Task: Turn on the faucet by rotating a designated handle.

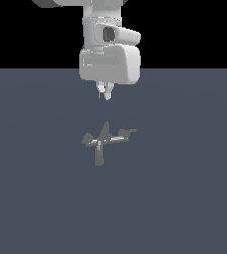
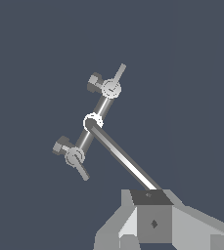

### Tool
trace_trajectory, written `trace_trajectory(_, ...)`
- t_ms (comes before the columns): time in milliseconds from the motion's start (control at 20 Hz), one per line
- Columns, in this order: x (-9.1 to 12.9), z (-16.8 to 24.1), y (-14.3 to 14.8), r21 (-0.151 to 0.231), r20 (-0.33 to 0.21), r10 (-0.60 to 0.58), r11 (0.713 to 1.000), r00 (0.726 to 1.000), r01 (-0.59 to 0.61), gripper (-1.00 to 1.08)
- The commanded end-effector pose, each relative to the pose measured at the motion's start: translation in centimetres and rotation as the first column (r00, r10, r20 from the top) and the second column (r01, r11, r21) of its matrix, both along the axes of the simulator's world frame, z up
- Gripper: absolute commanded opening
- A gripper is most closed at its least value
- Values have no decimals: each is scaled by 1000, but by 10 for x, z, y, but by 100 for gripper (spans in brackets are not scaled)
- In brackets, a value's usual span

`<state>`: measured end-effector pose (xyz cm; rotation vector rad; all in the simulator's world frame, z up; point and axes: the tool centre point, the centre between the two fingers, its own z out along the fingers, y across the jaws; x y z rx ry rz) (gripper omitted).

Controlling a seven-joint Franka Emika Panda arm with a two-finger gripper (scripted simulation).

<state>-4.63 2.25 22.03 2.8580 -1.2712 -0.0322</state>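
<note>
**Gripper poised above the faucet, handle untouched**

The white Panda arm (image 1: 109, 52) hangs down from the top of the exterior view, its wrist block pointing at the floor. The gripper (image 1: 105, 94) sits at its lower end, directly above the faucet (image 1: 101, 143) and clearly apart from it, with bare floor visible between the two. Its two fingers (image 1: 107, 92) appear pressed close together with nothing between them, so the gripper reads as closed and empty; the wrist view shows only the grey finger bases (image 2: 152, 222) and does not settle this further.

The faucet stands on the dark blue-grey floor (image 1: 184, 198) near the middle of the exterior view. It is a small grey cross-shaped fixture: an upright pointed fin rises from its centre, a stubby rounded spout (image 1: 99, 158) reaches toward the camera, and two side arms run across. The shorter arm ends in a rounded knob (image 1: 87, 139) on the exterior view's left. The longer pale arm stretches to the exterior view's right, tipped with a small flat dark handle.

In the wrist view the faucet (image 2: 91, 122) is seen from above, with a crossbar carrying a fitting and a short lever at each end, and a long tube (image 2: 125, 158) running from the centre hub toward the gripper.
</note>
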Motion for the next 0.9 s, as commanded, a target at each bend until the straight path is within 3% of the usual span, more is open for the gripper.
trace_trajectory(0,14,-16,-4,0,3,-52,999,999,52,-100)
trace_trajectory(400,58,-67,-25,-2,11,-220,975,975,220,-100)
trace_trajectory(850,102,-123,-57,-2,20,-398,917,917,399,-100)
